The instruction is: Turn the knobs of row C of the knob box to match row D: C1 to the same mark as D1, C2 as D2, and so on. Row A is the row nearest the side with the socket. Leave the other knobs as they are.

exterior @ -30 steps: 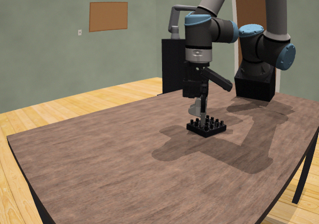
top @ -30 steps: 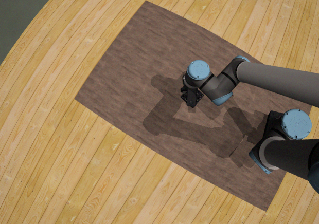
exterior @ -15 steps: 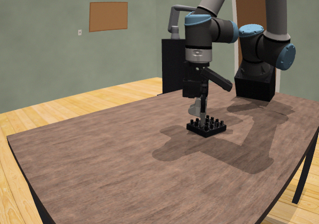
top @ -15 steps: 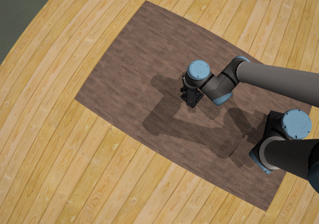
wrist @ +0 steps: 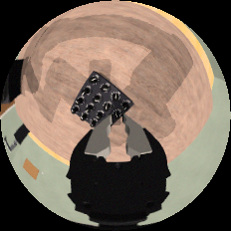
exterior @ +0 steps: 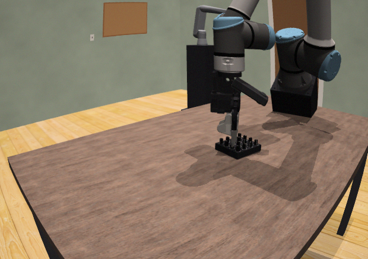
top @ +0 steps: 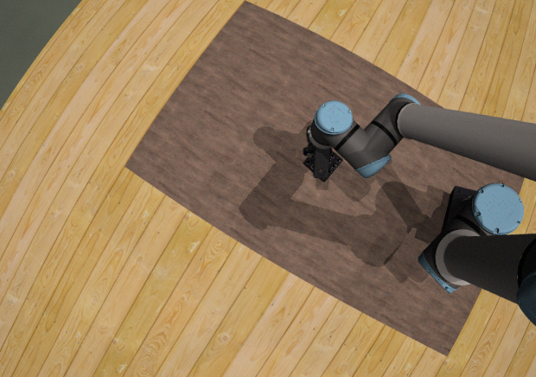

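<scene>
The black knob box (top: 335,162) (exterior: 248,152) (wrist: 107,97) lies on the table, turned at an angle to its edges. Several upright black knobs with pale marks stand on it in rows; the marks are too small to read, and row letters and the socket cannot be made out. My gripper (exterior: 233,146) (wrist: 117,115) points straight down at the box, its two grey fingers a narrow gap apart. In the wrist view the tips are at a knob (wrist: 117,114) near the box's lower right edge, one to each side, not visibly clamped on it. The gripper partly hides the box from above.
The brown table (top: 207,86) (exterior: 119,184) carries the box and the arm's black base block (exterior: 292,101), which stands behind the box to the right. A dark cabinet (exterior: 197,77) stands beyond the table's far edge. The arm's shadow falls around the box.
</scene>
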Robot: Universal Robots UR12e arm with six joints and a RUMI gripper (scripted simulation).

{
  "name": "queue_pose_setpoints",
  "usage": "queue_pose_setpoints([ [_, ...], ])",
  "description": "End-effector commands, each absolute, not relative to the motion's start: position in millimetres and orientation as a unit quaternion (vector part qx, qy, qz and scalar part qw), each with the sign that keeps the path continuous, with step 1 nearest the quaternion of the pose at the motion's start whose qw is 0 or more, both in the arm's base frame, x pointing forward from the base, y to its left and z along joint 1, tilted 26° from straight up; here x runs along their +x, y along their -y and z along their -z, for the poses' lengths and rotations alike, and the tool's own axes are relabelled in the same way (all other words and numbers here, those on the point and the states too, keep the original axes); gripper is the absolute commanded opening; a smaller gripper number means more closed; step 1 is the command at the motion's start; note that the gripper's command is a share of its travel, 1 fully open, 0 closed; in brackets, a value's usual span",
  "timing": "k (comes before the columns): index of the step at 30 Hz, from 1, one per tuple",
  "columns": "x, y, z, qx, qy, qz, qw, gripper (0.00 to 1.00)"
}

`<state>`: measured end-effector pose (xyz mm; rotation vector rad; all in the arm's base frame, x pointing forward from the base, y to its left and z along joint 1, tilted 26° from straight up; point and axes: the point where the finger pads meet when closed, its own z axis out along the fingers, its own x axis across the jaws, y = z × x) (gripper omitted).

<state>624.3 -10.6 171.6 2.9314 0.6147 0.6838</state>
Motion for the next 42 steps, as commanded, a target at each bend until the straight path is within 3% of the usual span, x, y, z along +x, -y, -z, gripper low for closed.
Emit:
queue_pose_setpoints([
  [1,623.0,8.3,-168.5,0.954,-0.201,-0.221,0.033,0.11],
  [3,623.0,8.3,-168.5,0.954,-0.201,-0.221,0.033,0.11],
  [4,623.0,8.3,-168.5,0.954,-0.201,-0.221,0.033,0.04],
  [42,623.1,8.4,-168.6,0.953,-0.203,-0.221,0.034,0.04],
])
